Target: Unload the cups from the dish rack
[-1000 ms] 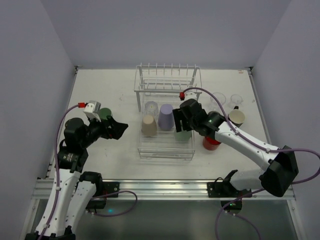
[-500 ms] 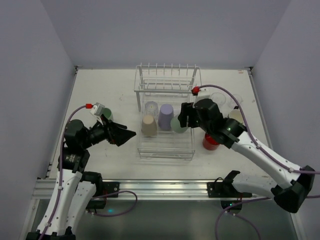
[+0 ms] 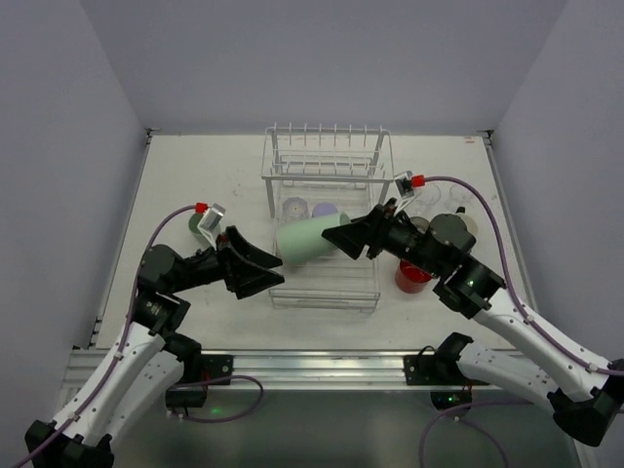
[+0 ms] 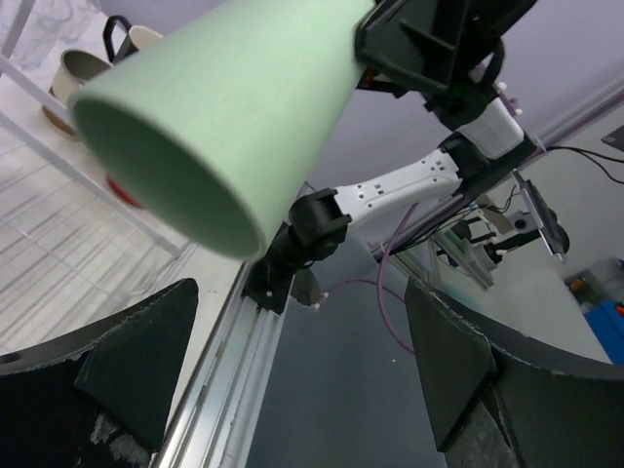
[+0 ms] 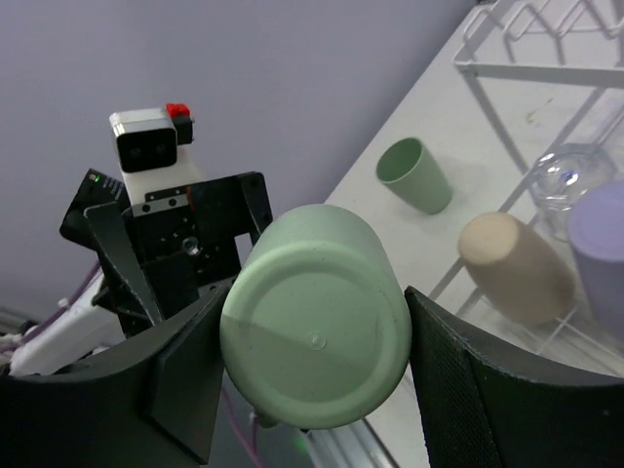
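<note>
The right gripper (image 3: 343, 237) is squeezed tight on the closed bottom end of a pale green plastic cup (image 3: 304, 241). It holds the cup lying on its side in the air, above the near half of the white wire dish rack (image 3: 375, 292). The cup's open mouth points to 9 o'clock, at the left gripper (image 3: 273, 272). That gripper has its two black fingers spread wide with nothing in them. It hangs just beside the cup's mouth, at about 8 o'clock from it, not touching. In the left wrist view the round mouth fills the top, with the fingers (image 4: 107, 380) low on each side. So the step looks like a hand-over: one cup is out of the rack and is offered across. Next, the left gripper would need to move in around the rim end and close. Only then should the right one let go, or the cup could drop onto the rack. More cups sit inside the rack: a lavender cup (image 3: 327, 210), a clear see-through cup (image 3: 295, 207) and a tan cup (image 5: 515, 265). A red cup (image 3: 411, 276) stands on the white table (image 3: 195, 166) at 4 o'clock of the rack, and another green cup (image 5: 414, 174) at 9 o'clock.
</note>
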